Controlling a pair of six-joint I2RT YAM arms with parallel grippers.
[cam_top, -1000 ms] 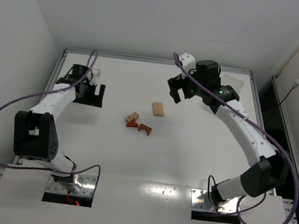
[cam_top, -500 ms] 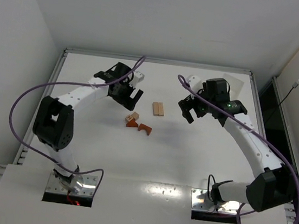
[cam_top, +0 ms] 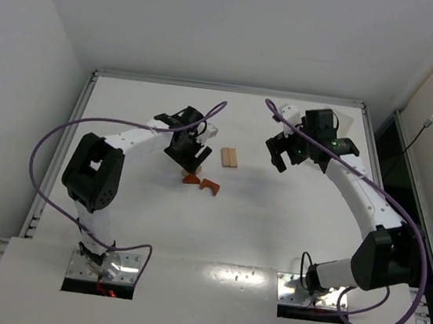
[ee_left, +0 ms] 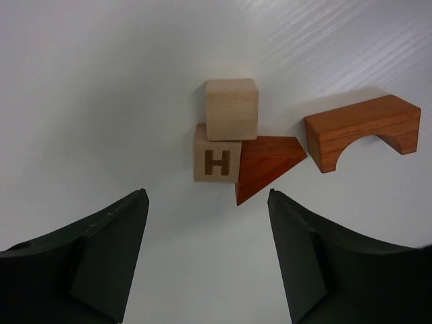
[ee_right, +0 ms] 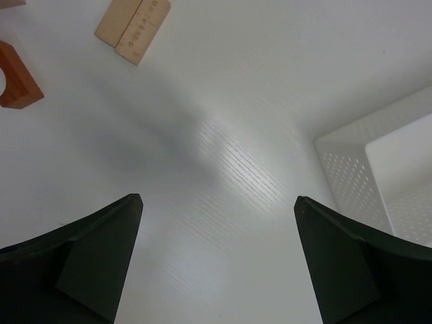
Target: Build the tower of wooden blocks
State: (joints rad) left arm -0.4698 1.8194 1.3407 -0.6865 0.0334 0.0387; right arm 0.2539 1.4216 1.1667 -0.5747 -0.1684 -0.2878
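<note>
Left gripper (ee_left: 206,199) swung in over the pale wooden cube stamped H (ee_left: 217,160), jaws open. Plain pale wooden cube (ee_left: 231,108) touches H's far side, reddish-orange wooden wedge (ee_left: 266,160) its right. Pinch prob. needs wedge clearance. Right gripper (ee_right: 217,200) open, well apart.

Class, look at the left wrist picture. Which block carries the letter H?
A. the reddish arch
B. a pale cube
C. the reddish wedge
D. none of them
B: the H is printed on the face of the pale cube that touches the reddish wedge. The wedge and the reddish arch show no letter.
</note>
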